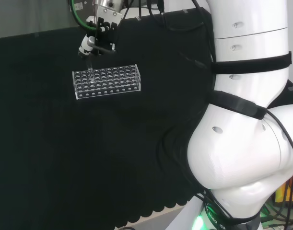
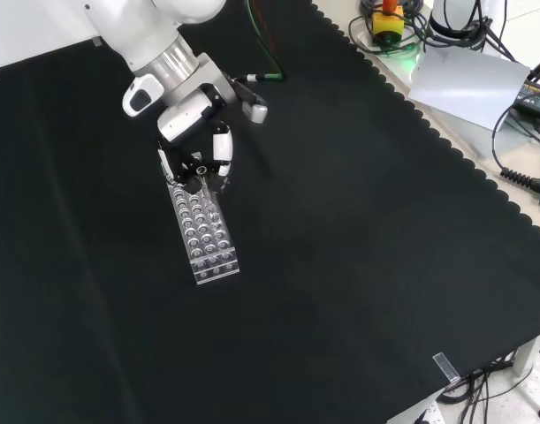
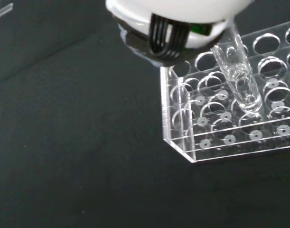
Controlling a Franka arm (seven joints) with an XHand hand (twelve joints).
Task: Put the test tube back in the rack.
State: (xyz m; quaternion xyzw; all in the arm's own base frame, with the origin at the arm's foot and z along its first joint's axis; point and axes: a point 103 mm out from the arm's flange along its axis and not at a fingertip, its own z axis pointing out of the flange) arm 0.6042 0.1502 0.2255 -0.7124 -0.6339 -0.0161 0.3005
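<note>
Wrist view: test tube (image 3: 239,76) over rack (image 3: 230,118), head view: hand (image 1: 96,40) above

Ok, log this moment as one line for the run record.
phase: insertion | hand: shut on test tube | tube: tilted, tip over holes at rack end, not yet seated | rack: on black cloth

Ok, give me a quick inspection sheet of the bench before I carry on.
Surface: black cloth, flat, scalloped edge.
Job's things: clear test tube rack lying on the cloth; test tube tilted, its rounded bottom over a hole near the rack's end, not yet seated.
Clutter: nothing seen on the cloth.
Hand: hand above the rack's far end in the front view, fingers curled on the tube.
Cables: green and black leads behind the hand.
Surroundings: grey box and more cables off the cloth's edge.
</note>
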